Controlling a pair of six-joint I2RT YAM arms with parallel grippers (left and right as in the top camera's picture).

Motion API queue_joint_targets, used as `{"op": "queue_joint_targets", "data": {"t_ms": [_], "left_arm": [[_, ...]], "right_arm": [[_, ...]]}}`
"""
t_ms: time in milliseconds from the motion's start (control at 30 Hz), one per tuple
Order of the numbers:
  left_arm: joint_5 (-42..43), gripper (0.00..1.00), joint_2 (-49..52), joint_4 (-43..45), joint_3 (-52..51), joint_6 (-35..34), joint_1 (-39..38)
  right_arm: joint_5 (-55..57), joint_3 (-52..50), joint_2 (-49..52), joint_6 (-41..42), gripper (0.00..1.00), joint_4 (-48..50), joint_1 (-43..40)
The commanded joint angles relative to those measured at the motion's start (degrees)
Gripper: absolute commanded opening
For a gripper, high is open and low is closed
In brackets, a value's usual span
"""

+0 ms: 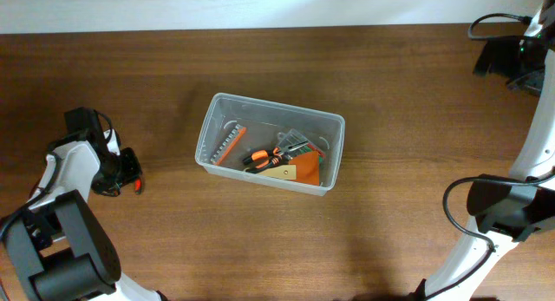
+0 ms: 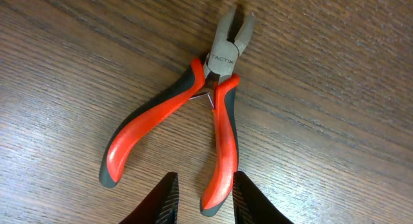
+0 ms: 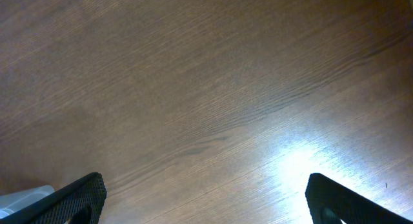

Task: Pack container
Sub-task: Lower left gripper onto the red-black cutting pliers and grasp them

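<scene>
A: Pliers (image 2: 218, 75) lie flat on the table (image 1: 390, 249), far left, well apart from the bin (image 1: 269, 143). Left gripper (image 2: 203, 201) is spread with one handle tip between its fingers. Nothing grasped.

B: Advise straddling both handles nearer the pivot before closing, since one handle alone would likely swing. Right gripper (image 3: 206, 208) is spread wide, holding nothing.

Open tabletop (image 2: 322, 88) all round the pliers (image 2: 193, 114) — container (image 1: 205, 136) stands well apart.

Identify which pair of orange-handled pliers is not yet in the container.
The pliers lying on the bare table at the left claw, well left of the clear container. The other pair lies inside it.
</scene>
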Motion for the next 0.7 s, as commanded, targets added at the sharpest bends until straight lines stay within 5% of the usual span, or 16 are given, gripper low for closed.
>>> {"op": "queue_joint_targets", "data": {"t_ms": [0,667], "left_arm": [[0.92,0.3,-0.33,0.33,-0.44,-2.75,0.04],[1.01,0.3,6.54,2.71,-0.44,-4.0,-0.02]], "right_arm": [[-0.09,0.68,-0.63,0.46,0.99,0.04,-0.22],[-0.09,0.68,-0.63,0.46,0.99,0.04,-0.22]]}}
